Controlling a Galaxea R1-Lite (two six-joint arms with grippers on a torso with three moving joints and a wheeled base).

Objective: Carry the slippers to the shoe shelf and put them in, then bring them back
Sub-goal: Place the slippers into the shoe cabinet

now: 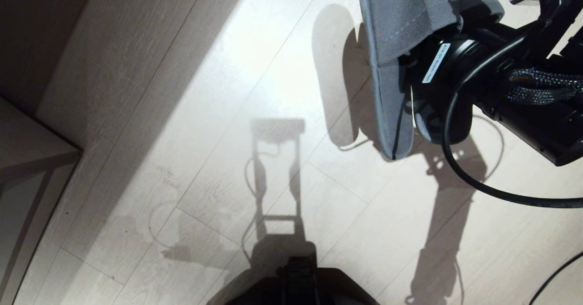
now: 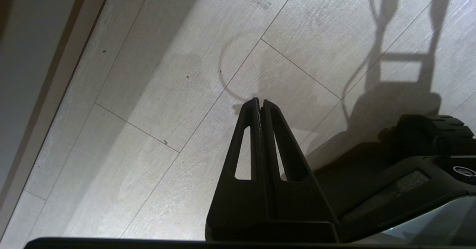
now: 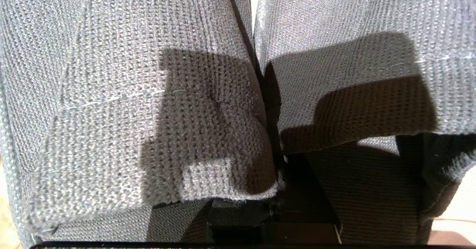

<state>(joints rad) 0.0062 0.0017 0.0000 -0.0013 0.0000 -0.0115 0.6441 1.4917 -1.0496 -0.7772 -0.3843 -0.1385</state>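
The two grey knitted slippers (image 1: 401, 22) hang pressed together above the sunlit floor at the upper right of the head view. My right gripper (image 3: 275, 174) is shut on their inner edges; one slipper (image 3: 111, 93) fills one side of the right wrist view and the other slipper (image 3: 353, 55) fills the opposite side. The fabric hides the fingertips. In the left wrist view my left gripper (image 2: 259, 102) hangs shut and empty over bare floor, beside my base. I cannot tell whether the shoe shelf is in view.
Pale wood-plank floor (image 1: 218, 114) spreads below, half in sun. A beige board corner (image 1: 32, 150) with a gap under it juts in at the left edge. A wall skirting (image 2: 55, 93) runs along one side. My dark base (image 1: 298, 287) shows at the bottom.
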